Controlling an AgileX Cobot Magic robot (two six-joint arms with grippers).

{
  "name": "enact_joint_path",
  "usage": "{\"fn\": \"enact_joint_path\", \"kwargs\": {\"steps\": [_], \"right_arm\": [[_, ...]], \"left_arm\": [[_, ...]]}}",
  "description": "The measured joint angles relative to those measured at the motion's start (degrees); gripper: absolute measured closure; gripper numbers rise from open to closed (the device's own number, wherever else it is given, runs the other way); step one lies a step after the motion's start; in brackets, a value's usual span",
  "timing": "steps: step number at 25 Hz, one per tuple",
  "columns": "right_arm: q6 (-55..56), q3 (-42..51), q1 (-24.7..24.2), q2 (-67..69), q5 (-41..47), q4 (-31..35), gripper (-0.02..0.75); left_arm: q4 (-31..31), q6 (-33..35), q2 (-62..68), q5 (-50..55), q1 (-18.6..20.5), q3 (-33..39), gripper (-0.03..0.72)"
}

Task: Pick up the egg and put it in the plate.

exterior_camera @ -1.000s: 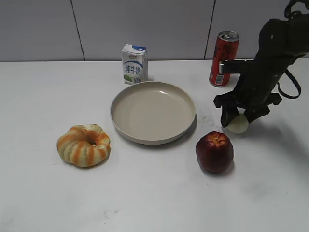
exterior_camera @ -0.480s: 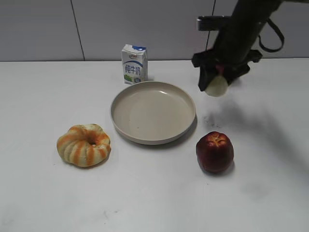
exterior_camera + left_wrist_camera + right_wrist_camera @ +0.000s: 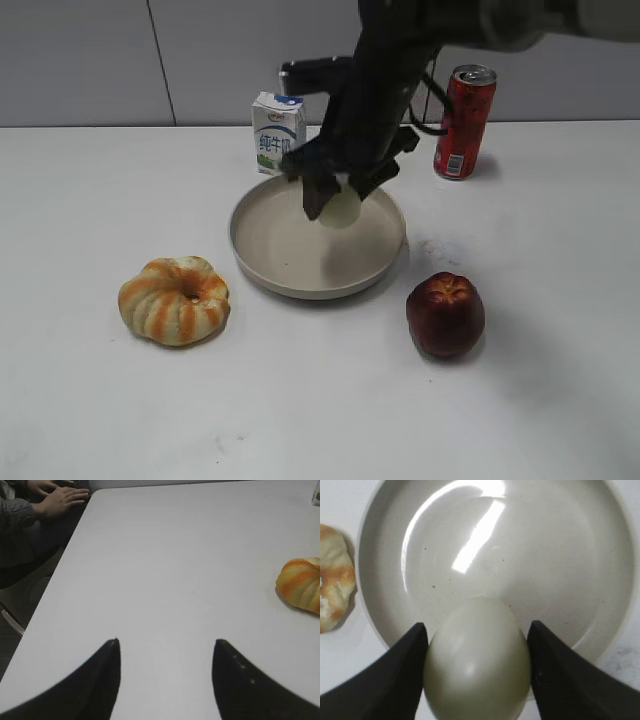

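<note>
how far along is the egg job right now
Pickup looks done: the right hand is shut on the egg, with nothing under it but air. In hand: the egg hangs over the plate, not touching it. Left: lower it and let go. The left hand sits open over bare table.

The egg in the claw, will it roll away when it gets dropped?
Probably a little: the egg is smooth and rounded. The plate below has a raised rim that should stop it. It may crack if the right claw lets go from high.

You see the right gripper (image 3: 335,200) hiding the plate's (image 3: 262,270) far rim; the bread (image 3: 301,584) is cropped in your left wrist view.
</note>
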State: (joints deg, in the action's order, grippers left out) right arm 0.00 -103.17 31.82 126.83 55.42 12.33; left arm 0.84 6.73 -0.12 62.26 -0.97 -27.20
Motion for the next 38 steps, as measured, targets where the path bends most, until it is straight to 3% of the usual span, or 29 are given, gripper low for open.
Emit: {"fn": "enact_joint_path", "kwargs": {"steps": [8,11,13,20,26,33,38], "right_arm": [[0.00,0.00,0.27,6.94,-0.66,0.07,0.283],[0.00,-0.14,0.27,7.17,-1.31,0.07,0.143],[0.00,-0.98,0.27,7.17,-0.98,0.07,0.097],[0.00,-7.75,0.18,4.52,6.32,-0.60,0.080],[1.21,-7.88,-1.51,-8.54,10.56,-4.43,0.080],[5.12,4.06,-7.43,-27.72,13.44,-12.33,0.080],[7.05,20.90,-12.14,-41.56,13.67,-15.85,0.082]], "left_arm": [[0.00,0.04,0.00,0.00,0.00,0.00,0.242],[0.00,0.04,0.00,0.00,0.00,0.00,0.242],[0.00,0.04,0.00,0.00,0.00,0.00,0.242],[0.00,0.00,0.00,0.00,0.00,0.00,0.242],[0.00,0.00,0.00,0.00,0.00,0.00,0.242],[0.00,0.00,0.00,0.00,0.00,0.00,0.242],[0.00,0.05,0.00,0.00,0.00,0.00,0.242]]}}
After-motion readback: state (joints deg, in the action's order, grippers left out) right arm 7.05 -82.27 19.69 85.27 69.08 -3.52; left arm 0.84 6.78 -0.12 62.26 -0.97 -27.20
